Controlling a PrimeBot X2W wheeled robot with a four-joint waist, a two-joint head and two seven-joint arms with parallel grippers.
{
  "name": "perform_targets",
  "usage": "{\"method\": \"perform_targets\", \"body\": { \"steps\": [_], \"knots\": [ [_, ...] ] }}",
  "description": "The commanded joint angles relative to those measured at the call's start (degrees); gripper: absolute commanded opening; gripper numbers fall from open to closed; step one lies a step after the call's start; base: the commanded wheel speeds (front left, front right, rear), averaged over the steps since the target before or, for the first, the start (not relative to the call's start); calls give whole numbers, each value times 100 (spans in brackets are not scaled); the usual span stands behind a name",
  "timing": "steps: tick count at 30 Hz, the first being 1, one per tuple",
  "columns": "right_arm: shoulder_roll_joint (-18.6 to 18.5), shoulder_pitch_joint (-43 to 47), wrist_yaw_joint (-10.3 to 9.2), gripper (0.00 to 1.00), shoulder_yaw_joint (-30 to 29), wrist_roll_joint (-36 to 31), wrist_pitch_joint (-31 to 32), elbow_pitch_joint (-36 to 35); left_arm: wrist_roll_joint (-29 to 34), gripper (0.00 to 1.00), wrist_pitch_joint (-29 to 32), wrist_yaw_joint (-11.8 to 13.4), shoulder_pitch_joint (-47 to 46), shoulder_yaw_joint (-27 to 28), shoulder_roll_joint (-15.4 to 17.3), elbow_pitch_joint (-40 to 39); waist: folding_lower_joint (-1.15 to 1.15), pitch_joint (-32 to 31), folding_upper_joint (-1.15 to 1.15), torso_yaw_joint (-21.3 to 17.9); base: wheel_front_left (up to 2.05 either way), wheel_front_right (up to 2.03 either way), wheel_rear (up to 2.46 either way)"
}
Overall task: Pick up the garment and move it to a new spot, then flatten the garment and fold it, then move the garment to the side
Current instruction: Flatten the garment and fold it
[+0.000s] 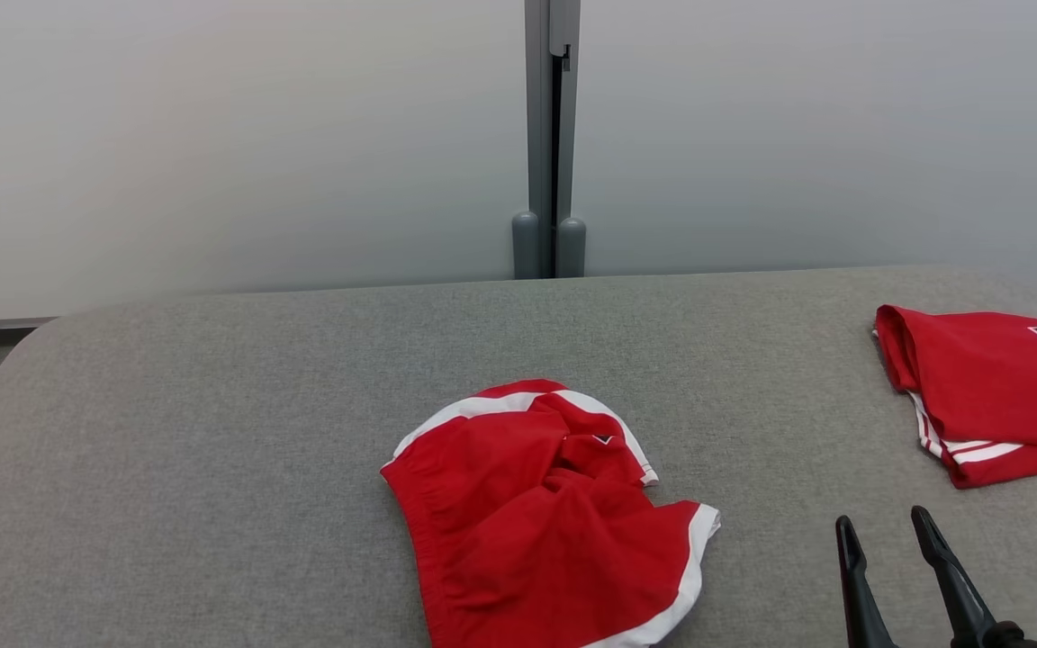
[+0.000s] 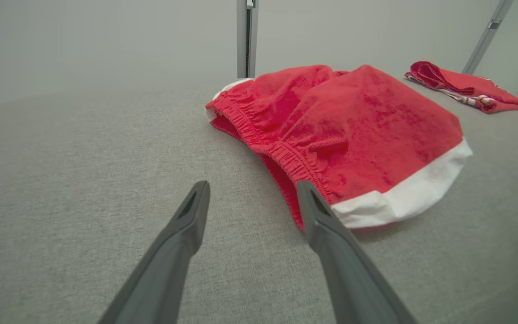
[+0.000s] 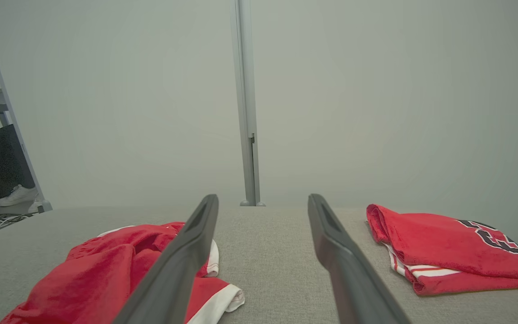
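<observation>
Red shorts (image 1: pixel 536 531) lie crumpled near the front middle of a grey padded table (image 1: pixel 212 432), gripped by neither arm, while a folded red jersey (image 1: pixel 987 387) sits well apart at the table's right end. In the head view the right gripper (image 1: pixel 883 519) hangs between the two garments, its fingers spread and empty. The left gripper (image 2: pixel 252 186) appears in its own wrist view, jaws likewise wide apart and low over the cloth surface. One finger (image 2: pixel 326 225) is just beside the shorts' elastic waistband (image 2: pixel 281 155) (whether it touches cannot be told). That view also picks out the white hem (image 2: pixel 403 198) plainly. The right wrist view adds a white shoe (image 3: pixel 16 195) on the floor off to the left, and the jersey's black numeral (image 3: pixel 488 234).
</observation>
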Motion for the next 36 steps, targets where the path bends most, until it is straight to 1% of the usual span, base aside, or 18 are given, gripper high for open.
{"method": "perform_targets", "body": {
  "steps": [1,3,6,11,15,21,22,23,24,25,30,33,36],
  "knots": [
    [6,-48,-1,100,26,35,-4,0,-36,100,-8,-94,-167,-69,66,130,0,28,0,2,0,0,0],
    [0,-95,-1,100,40,43,-5,7,-33,100,-8,-237,-336,-323,146,540,0,68,0,2,0,0,0],
    [-13,-131,-1,100,63,49,-5,5,-77,100,-7,-317,-594,-715,256,1064,0,125,0,-5,0,0,0],
    [-84,-150,-1,100,108,66,-5,12,-319,100,-8,-326,-1090,-1272,338,1630,0,207,0,-58,0,0,0],
    [-136,-200,-1,100,111,86,-5,5,-456,100,-8,-328,-1343,-1467,392,1838,0,271,0,-122,0,0,0],
    [-175,-200,-1,100,121,87,-5,8,-540,100,-8,-329,-1478,-1541,399,1873,0,312,0,-196,0,0,0],
    [-178,-198,-1,100,114,90,-5,4,-545,81,-8,-329,-1492,-1543,407,1849,0,321,0,-204,0,0,0],
    [-181,-195,-1,100,109,93,-5,2,-557,36,-8,-329,-1481,-1548,420,1861,0,329,0,-210,0,0,0],
    [-185,-194,-1,100,107,92,-5,0,-543,3,-8,-330,-1482,-1566,440,1870,0,338,0,-213,0,0,0],
    [-190,-193,-1,100,104,89,-5,-3,-544,0,-8,-330,-1497,-1570,454,1865,0,347,0,-215,0,0,0],
    [-192,-164,-1,100,85,98,-5,-9,-579,0,-8,-329,-1562,-1583,551,1835,0,376,0,-182,0,0,0],
    [-207,-164,-1,100,153,118,-4,37,-609,0,-8,-329,-1578,-1450,632,1684,0,396,0,-136,0,0,0],
    [-232,-181,-1,100,221,170,-5,252,-614,0,-8,-328,-1580,-1218,738,1413,0,440,0,-67,0,0,0]
  ]
}}
